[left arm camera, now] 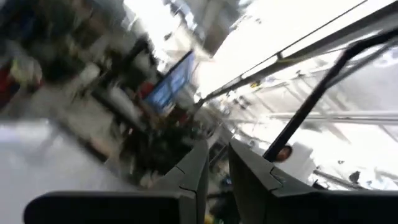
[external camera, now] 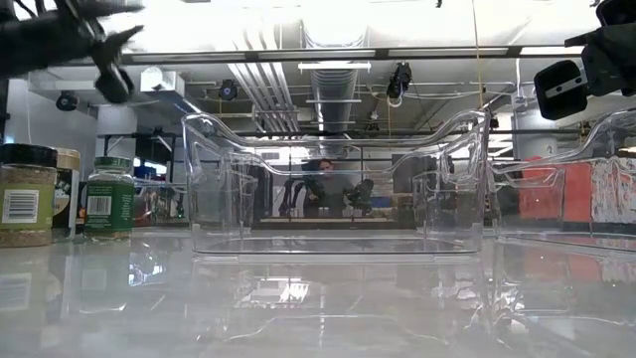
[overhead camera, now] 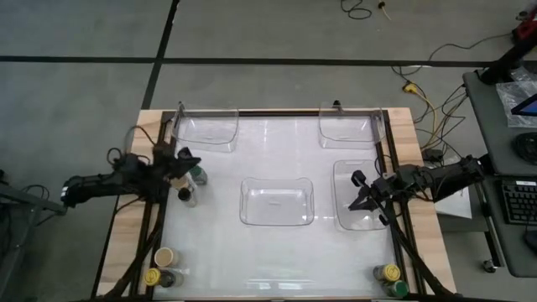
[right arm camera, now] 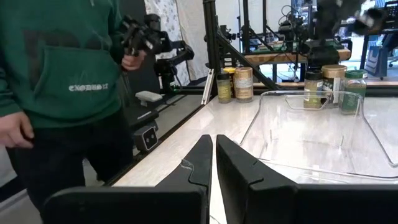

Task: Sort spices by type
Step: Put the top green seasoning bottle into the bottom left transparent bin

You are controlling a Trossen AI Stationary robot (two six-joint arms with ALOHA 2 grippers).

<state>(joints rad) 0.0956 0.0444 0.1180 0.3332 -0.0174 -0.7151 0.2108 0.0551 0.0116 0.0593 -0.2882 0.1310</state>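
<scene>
Holding the right gripper clenched on nothing at the bottom edge of the right wrist view, fingers nearly touching. Hovering with it over the right-hand clear tray at the right of the high view. Holding the left gripper clenched too and empty, with only a slim gap showing in the left wrist view. Hanging with it at the left of the high view, just above a green-lidded jar and a tan-lidded jar standing side by side. Leaving a tan jar and a yellow jar grouped in the lower left corner of the high view, and another yellow jar and green jar in the lower right corner. Showing a black-lidded jar at the far left of the low view. Standing well apart from all jars: a centre tray, plus two more trays upper left and upper right. Standing beyond the table's edge at the left of the right wrist view: a person in a green hoodie.
</scene>
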